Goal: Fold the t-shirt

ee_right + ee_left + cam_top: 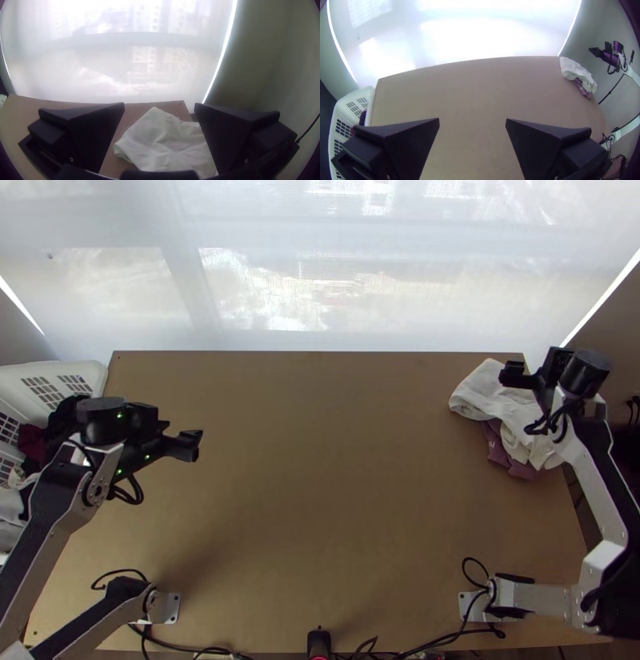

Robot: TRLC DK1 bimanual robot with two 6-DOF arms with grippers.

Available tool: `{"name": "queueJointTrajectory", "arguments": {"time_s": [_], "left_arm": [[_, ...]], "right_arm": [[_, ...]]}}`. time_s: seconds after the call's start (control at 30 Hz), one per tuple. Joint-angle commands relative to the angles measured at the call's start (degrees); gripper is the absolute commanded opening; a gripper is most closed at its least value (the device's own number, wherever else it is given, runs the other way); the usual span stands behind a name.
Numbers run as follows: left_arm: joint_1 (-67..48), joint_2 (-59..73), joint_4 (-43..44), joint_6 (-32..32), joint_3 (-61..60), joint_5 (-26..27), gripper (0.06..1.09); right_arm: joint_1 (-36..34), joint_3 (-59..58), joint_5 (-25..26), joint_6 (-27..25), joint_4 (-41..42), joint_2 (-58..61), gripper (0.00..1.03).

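Observation:
A white cloth (pixel 490 394) lies bunched at the table's far right edge, on top of a mauve cloth (pixel 498 448); whether either is the t-shirt I cannot tell. Over the white cloth is my right gripper (pixel 520 376). In the right wrist view this gripper (pixel 159 108) is open, with the white cloth (pixel 166 141) below and beyond its fingers. My left gripper (pixel 192 444) hangs above the table's left part, near the basket. The left wrist view shows that gripper (pixel 472 123) open, nothing between its fingers, and the white cloth (pixel 575 70) far off.
A white basket (pixel 88 372) with dark, red and pale cloths stands at the table's left edge. The wooden table (pixel 336 460) stretches between the arms, with black cables (pixel 180 644) along its near edge. A pale blind (pixel 320 284) hangs behind the far edge.

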Motion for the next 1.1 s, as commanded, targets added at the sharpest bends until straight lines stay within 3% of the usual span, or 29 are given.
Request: {"name": "queueJointTrajectory", "arguments": {"time_s": [0.0,0.1,0.23,0.33,0.4,0.5,0.6,0.73,0.83,0.93,1.07], "left_arm": [[3.04,-12.93,5.57,2.59,-10.16,-6.99,1.03],[3.3,-21.46,11.02,3.99,-17.19,-13.58,1.03],[4.27,-32.09,12.52,4.35,-25.72,-14.81,1.03],[4.71,-40.62,14.36,4.35,-32.05,-15.16,1.03],[6.03,-46.33,16.38,4.61,-35.56,-15.25,1.03],[9.28,-58.02,20.87,4.87,-41.8,-15.16,1.03],[10.51,-57.67,21.31,4.96,-43.82,-15.16,1.03],[10.33,-57.76,17.79,4.26,-45.84,-14.99,1.03],[10.16,-57.67,13.22,-2.77,-45.32,-14.81,1.03],[9.89,-57.58,12.43,-2.95,-45.14,-14.81,1.03],[10.42,-57.58,12.43,-2.95,-45.14,-14.81,1.03]], "right_arm": [[4.82,-13.67,-0.11,6.69,-1.68,-18.73,0.98],[8.51,-23.25,-0.11,5.63,-2.21,-27.07,0.98],[15.37,-35.99,0.16,-3.15,-1.41,-40.08,0.98],[18.7,-42.58,5.61,-8.16,-1.24,-45.36,0.98],[18.53,-46.63,8.24,-5.88,0.96,-50.19,0.98],[19.23,-53.39,8.24,-4.47,3.07,-62.49,0.98],[22.22,-58.49,8.51,-4.56,-3.7,-81.04,0.98],[22.92,-58.58,8.59,-5.09,-4.14,-80.25,0.98],[22.75,-58.75,8.59,0.71,-5.98,-80.16,0.98],[22.75,-58.75,8.59,3.44,-7.48,-80.25,0.98],[21.69,-58.84,8.59,3.09,-7.83,-80.25,0.98]]}}
